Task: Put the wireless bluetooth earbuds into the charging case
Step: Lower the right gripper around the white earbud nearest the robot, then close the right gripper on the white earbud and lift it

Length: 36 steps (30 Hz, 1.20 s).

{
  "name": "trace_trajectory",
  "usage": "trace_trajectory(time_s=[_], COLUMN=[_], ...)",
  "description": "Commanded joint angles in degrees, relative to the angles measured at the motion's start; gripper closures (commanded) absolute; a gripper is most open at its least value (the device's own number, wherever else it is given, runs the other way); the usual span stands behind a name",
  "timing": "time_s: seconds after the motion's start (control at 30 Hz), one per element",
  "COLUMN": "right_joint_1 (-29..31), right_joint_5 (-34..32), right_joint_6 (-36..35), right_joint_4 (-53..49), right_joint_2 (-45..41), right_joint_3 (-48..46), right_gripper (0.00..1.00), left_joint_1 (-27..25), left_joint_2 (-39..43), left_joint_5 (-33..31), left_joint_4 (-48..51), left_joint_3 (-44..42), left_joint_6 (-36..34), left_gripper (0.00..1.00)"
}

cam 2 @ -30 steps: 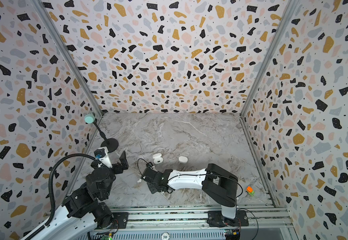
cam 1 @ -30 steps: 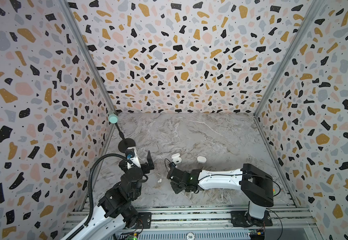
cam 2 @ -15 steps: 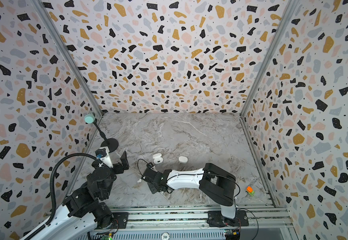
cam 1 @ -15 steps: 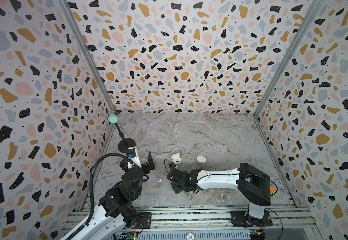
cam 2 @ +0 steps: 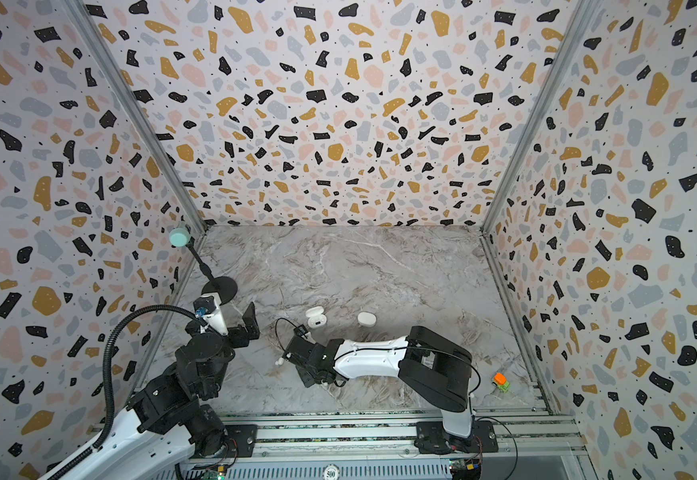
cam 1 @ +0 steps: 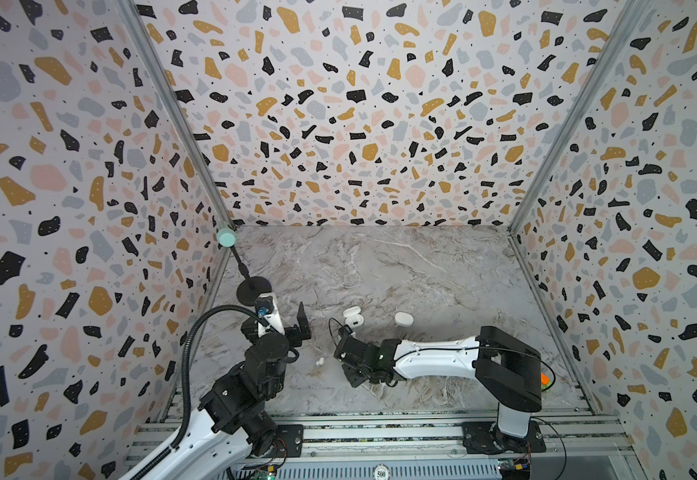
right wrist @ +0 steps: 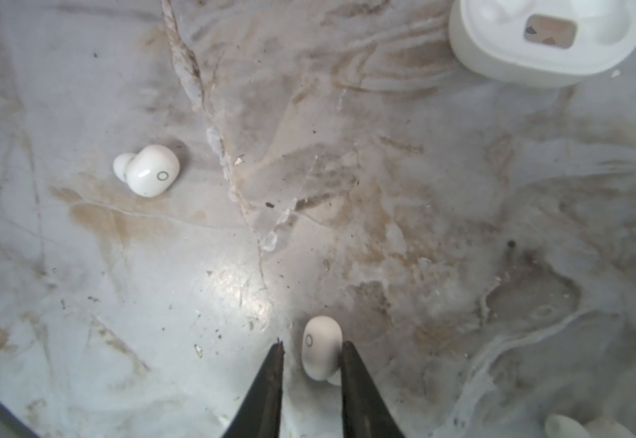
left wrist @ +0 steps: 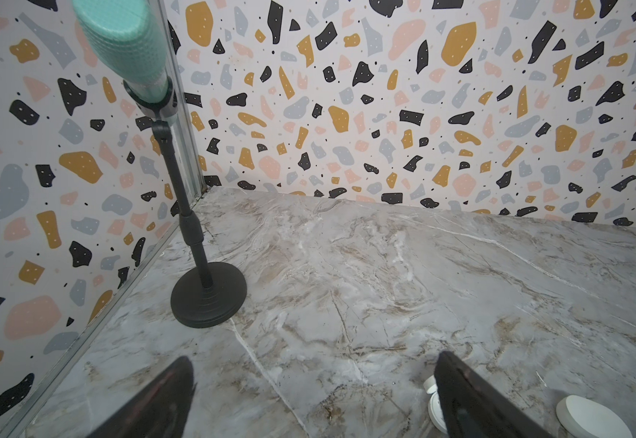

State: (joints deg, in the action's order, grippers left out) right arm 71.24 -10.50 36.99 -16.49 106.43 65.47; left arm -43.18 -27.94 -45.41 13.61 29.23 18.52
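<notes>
My right gripper [right wrist: 313,344] reaches down to the marble table with one white earbud [right wrist: 322,347] between its fingers. The bud touches one finger and a small gap shows at the other, so the jaws are narrow but open. In both top views the gripper body [cam 1: 351,357] hides this bud. A second earbud [right wrist: 149,170] lies loose nearby [cam 1: 319,361] [cam 2: 279,360]. The open white charging case [right wrist: 547,38] [cam 1: 353,316] sits just beyond. My left gripper [left wrist: 312,366] [cam 1: 286,322] hovers open and empty to the left.
A closed white case [cam 1: 404,319] [left wrist: 589,415] lies right of the open one. A black stand with a teal head [cam 1: 253,289] [left wrist: 208,299] stands at the back left by the wall. A small orange and green object [cam 2: 500,381] lies at the front right. Patterned walls enclose three sides.
The right gripper's jaws have narrowed around the earbud beneath them. Both arms stay almost where they were, and the left gripper has not changed.
</notes>
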Motion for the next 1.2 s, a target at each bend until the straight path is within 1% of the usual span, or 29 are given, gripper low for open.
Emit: trace_trajectory(time_s=[0.0,0.63,1.17], right_joint_1=[-0.14,-0.35,-1.53], right_joint_5=[-1.19,-3.27,-3.62], right_joint_6=[-0.06,-0.69,-1.31], right_joint_4=[-1.97,-2.75,-2.65], right_joint_2=[0.5,1.78,3.14], right_joint_3=[1.43,2.54,2.48], right_gripper=[0.73,0.76,0.76], left_joint_1=[0.26,0.28,0.22], left_joint_2=[-0.09,-0.16,-0.26], left_joint_5=[0.06,0.6,0.85], left_joint_4=[-2.44,-2.55,-2.6], left_joint_3=[-0.57,-0.55,-0.58], left_joint_6=[-1.12,-1.27,-1.39], left_gripper=[0.0,0.0,0.0])
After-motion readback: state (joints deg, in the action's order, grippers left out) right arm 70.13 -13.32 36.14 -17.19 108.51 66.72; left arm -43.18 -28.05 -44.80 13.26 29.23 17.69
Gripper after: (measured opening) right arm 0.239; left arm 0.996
